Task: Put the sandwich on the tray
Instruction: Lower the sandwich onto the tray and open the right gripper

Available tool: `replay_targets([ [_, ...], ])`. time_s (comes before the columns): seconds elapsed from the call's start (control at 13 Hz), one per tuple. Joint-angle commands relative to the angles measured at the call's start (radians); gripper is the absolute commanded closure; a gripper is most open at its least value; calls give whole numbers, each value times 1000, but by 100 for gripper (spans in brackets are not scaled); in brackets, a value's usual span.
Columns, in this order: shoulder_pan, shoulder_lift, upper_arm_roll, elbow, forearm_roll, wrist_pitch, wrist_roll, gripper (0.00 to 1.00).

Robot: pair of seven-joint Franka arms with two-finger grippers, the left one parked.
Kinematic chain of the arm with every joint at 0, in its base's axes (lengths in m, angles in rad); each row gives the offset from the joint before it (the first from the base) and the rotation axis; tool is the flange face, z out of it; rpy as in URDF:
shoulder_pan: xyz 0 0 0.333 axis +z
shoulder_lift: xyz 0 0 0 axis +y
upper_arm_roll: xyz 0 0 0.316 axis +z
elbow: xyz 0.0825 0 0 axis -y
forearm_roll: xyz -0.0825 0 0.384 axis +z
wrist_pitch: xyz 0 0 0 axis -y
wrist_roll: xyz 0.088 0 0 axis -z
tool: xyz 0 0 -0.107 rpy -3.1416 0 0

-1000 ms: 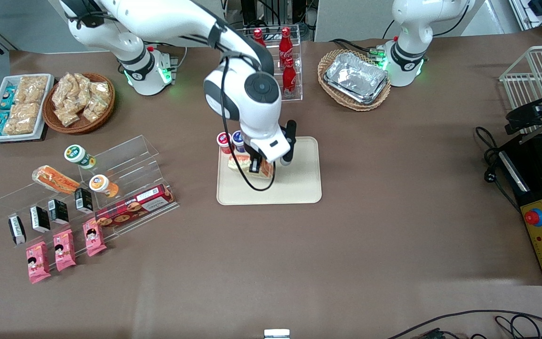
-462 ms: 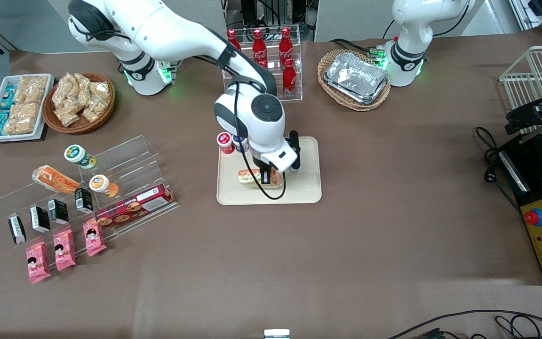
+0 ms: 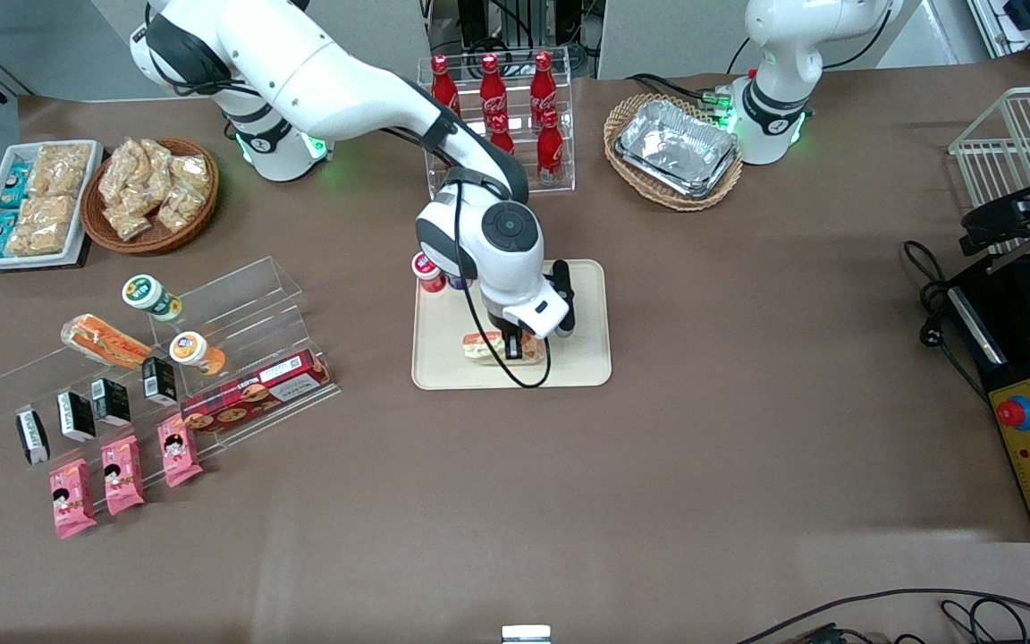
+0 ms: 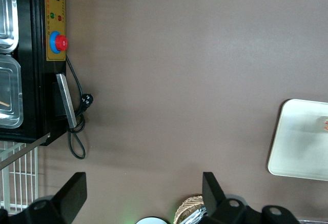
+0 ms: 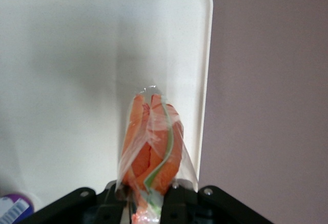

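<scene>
Sandwich (image 3: pixel 503 347): clear-wrapped wedge, pale bread with orange-red and green filling, lying lengthwise over the tray (image 3: pixel 569 358), nearer the front camera than the tray's middle. The tool (image 3: pixel 512 343) grips it across the middle; whether it touches the tray is unclear. Tray: flat cream-beige rectangle, rounded corners, low rim, on the brown bench (image 3: pixel 747 402).

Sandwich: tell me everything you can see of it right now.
The sandwich is a clear-wrapped wedge: pale bread, orange-red filling, a green streak. The gripper is shut on it from above, over the cream tray, near the edge closest to the front camera. Whether it touches the tray surface can't be told. The wrist view shows its film crinkled at the tip.
</scene>
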Motion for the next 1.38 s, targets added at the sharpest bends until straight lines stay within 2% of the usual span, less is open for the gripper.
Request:
replay_targets([
  [0.0,11,28,1,-9,-54,47,-2,76],
  [0.23,11,40,1,-14,-56,69,3,69],
  [0.31,11,42,1,-14,-55,70,7,44],
  [0.46,11,42,1,-14,-47,67,23,30],
  [0.54,11,42,1,-14,-42,64,44,0],
  [0.77,-6,28,4,-5,-36,53,59,0],
  [0.92,-17,-27,2,-2,-32,-14,99,0],
  [1.08,-70,-87,-1,0,66,-40,98,0],
  [1.31,-164,-183,-1,0,146,-132,101,0],
])
